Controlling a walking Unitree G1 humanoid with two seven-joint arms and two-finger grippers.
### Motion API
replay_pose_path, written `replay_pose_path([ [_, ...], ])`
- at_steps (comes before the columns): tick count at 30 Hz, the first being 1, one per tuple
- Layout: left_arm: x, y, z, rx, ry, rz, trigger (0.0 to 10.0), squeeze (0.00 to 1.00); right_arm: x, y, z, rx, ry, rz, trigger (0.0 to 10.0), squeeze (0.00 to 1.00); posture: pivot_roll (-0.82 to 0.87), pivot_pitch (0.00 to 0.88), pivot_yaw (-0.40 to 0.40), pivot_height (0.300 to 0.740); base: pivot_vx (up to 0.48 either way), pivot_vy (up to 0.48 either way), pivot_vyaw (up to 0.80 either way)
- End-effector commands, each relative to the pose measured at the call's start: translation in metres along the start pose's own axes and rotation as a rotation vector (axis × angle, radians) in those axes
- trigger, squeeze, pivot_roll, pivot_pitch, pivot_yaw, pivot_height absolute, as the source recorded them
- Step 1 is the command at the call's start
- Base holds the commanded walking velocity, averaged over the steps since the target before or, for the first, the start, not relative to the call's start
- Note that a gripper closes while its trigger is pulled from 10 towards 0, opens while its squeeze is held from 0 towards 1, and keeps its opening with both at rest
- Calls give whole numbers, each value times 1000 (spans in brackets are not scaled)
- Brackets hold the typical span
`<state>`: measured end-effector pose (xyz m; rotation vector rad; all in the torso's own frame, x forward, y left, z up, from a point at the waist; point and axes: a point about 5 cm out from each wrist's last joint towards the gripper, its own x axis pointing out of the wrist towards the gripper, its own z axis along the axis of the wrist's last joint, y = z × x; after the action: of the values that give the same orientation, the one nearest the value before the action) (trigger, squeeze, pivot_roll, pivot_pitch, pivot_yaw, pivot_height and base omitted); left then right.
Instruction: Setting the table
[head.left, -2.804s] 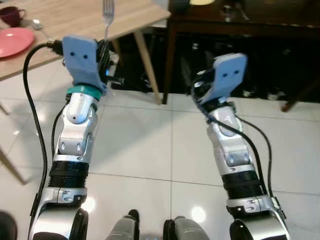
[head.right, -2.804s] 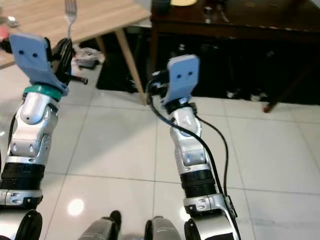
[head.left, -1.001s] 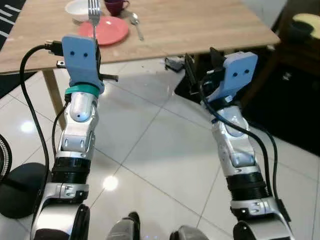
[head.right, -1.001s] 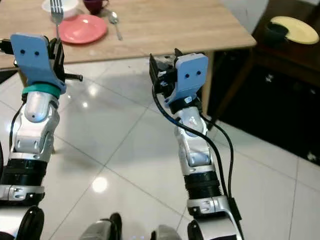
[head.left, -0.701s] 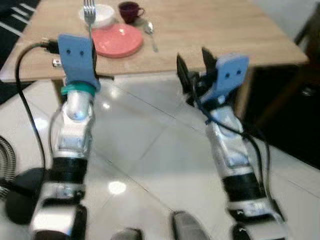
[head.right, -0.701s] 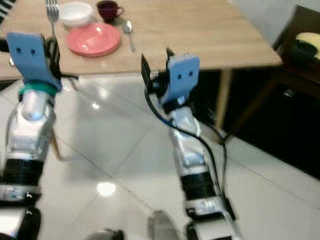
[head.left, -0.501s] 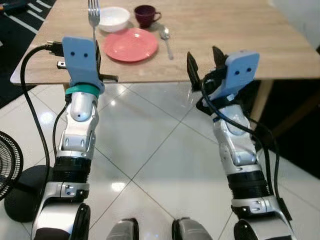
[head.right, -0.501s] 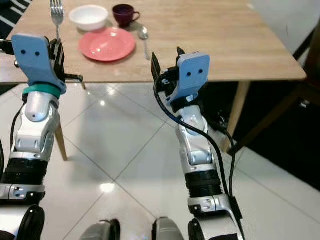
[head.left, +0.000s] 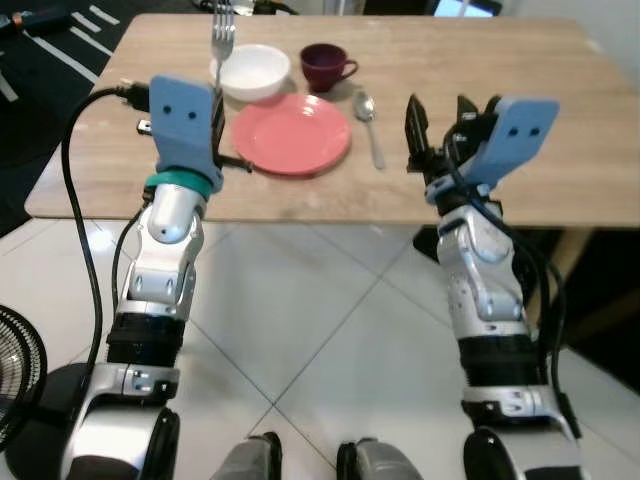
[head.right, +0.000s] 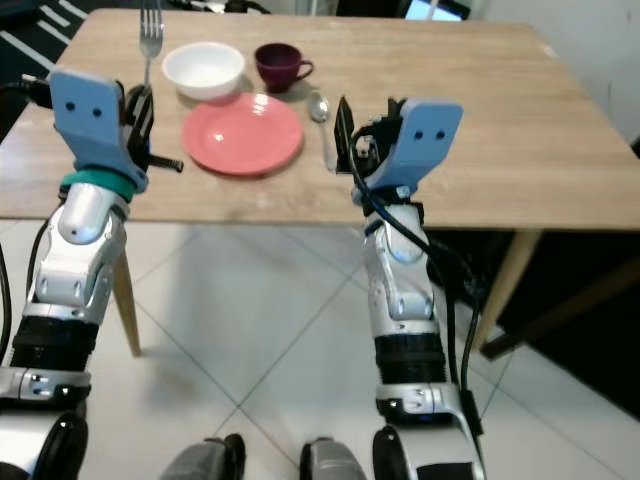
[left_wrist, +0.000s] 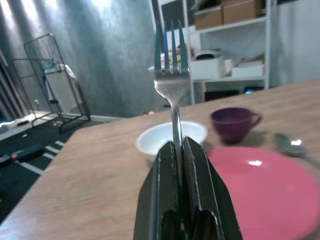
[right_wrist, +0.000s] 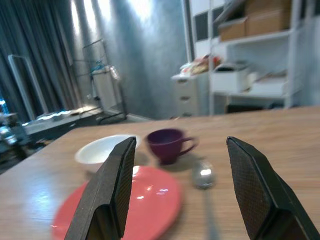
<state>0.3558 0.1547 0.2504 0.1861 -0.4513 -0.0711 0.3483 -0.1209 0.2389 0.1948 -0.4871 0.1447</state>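
My left gripper (left_wrist: 177, 150) is clamped on a fork (left_wrist: 172, 85), tines up, over the wooden table's (head.left: 560, 120) near edge, left of the pink plate (head.left: 291, 134). My right gripper (right_wrist: 180, 165) is spread wide, empty, right of the plate. White bowl (head.left: 255, 71), purple cup (head.left: 326, 64) behind plate; spoon (head.left: 370, 125) just right, probably not touching.

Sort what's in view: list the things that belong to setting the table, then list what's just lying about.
Belongs to the job:
fork, held upright in the left pincer
pink plate
white bowl
purple cup
spoon
wooden table
right pincer, open, holding nothing

Just about:
fan on the floor
shelving with boxes behind the table
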Motion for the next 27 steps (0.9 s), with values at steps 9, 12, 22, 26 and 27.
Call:
replay_pose_path([
  [9, -1, -5, -2, -14, 6, -34, 10000, 0, -1, -12, -3, -20, 25, -50, 10000, 0, -38, 68, 65, 740, 472, 0, 0],
  [12, 0, -5, -2, -13, 6, -47, 10000, 0, 0, -14, -1, -91, 12, -76, 10000, 0, -39, 66, 66, 740, 469, 0, 0],
  [22, -6, -24, 0, -79, -5, -304, 10000, 0, 0, -38, 4, -205, 2, -217, 10000, 0, -40, 71, 66, 740, 302, 0, 0],
  [26, -7, -28, 3, -91, -22, -341, 10000, 0, -1, -35, 6, -46, -4, -167, 10000, 0, -38, 81, 65, 740, 0, 0, 0],
  [27, -7, -30, 4, -72, -43, -356, 10000, 0, -2, -29, 8, 102, -10, -110, 10000, 0, -41, 90, 63, 740, 0, 0, 0],
])
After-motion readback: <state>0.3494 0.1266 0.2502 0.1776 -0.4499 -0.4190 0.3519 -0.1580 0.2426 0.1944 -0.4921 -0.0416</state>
